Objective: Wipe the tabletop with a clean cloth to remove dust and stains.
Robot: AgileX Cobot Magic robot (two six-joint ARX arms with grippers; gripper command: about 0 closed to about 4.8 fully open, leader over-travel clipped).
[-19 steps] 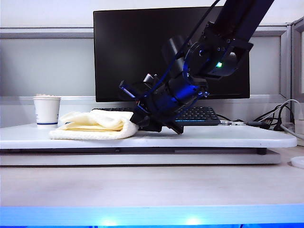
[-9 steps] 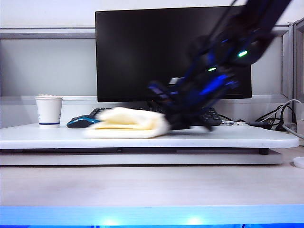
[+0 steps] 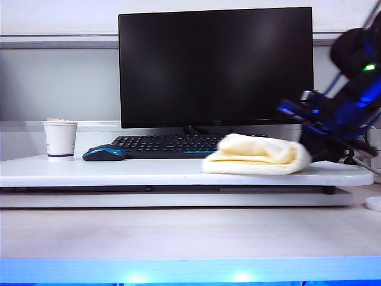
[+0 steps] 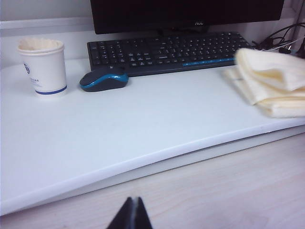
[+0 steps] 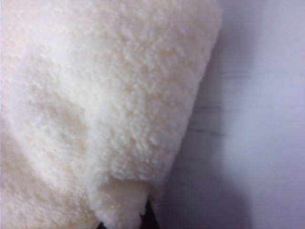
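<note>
The cream-yellow cloth [image 3: 256, 156] lies folded on the white tabletop [image 3: 119, 170], near its right end. My right gripper [image 3: 308, 152] is at the cloth's right edge, shut on it. In the right wrist view the fluffy cloth [image 5: 95, 95] fills most of the picture, and the right gripper [image 5: 125, 220] pinches its edge between dark fingertips [image 5: 151, 215]. My left gripper [image 4: 132, 210] is shut and empty, low over the beige desk in front of the tabletop [image 4: 143, 124]. From there the cloth [image 4: 274, 81] shows far off at the board's end.
A paper cup [image 3: 59, 140] stands at the tabletop's left end, with a blue-black mouse [image 3: 104, 154] beside it. A black keyboard [image 3: 166, 144] lies in front of the monitor [image 3: 214, 65]. Cables [image 3: 357, 156] hang by the right edge.
My right gripper has dragged the cloth along the tabletop from its left part to its right end, uncovering the mouse and keyboard. The left gripper has not moved.
</note>
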